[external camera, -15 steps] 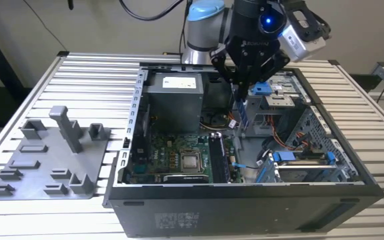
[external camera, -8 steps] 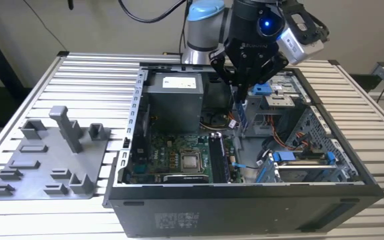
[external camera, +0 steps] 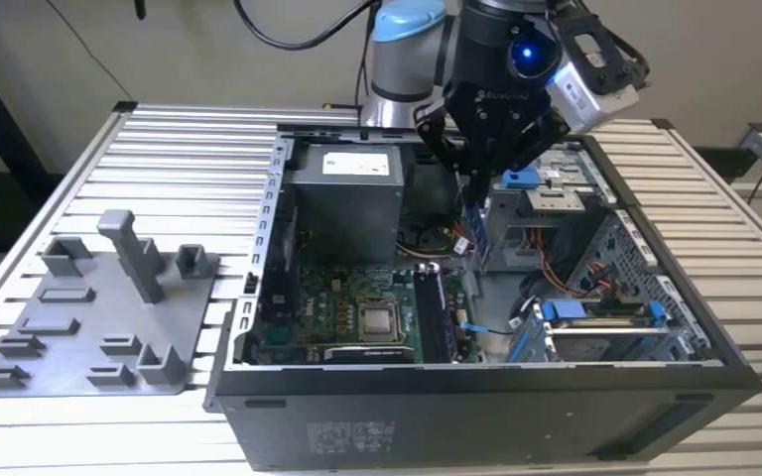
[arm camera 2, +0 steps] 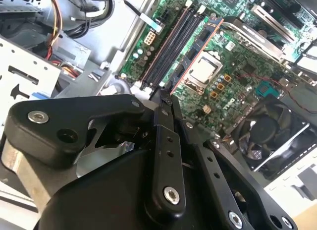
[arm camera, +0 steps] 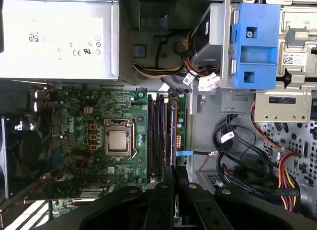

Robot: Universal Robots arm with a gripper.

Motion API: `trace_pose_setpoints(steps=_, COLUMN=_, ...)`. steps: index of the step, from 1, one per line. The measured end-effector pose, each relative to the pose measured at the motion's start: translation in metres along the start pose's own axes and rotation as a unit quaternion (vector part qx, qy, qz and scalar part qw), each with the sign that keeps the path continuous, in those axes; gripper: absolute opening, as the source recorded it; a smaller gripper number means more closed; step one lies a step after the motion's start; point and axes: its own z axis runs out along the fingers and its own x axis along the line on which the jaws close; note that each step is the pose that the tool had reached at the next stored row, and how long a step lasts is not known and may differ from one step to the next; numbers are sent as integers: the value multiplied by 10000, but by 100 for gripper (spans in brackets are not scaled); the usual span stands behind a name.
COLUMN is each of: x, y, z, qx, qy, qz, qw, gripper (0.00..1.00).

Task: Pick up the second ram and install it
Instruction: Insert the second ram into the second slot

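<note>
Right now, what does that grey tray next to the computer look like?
The grey tray lies flat on the slatted metal table, at the exterior view's left of the open computer case. It looks like matte plastic. One tall post stands upright on it, with shorter blocks and low brackets around it. Nothing sits in them. Whether its near corner touches the case cannot be told.

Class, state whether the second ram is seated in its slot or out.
Out: the pincer holds the second ram upright above the motherboard.
</note>
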Motion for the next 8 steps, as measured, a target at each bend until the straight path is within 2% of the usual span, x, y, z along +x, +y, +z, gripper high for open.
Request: trace_pose_setpoints(steps=8, x=6, y=1, z=39, qx=5, qy=0, qz=0, qw=10000, gripper=14)
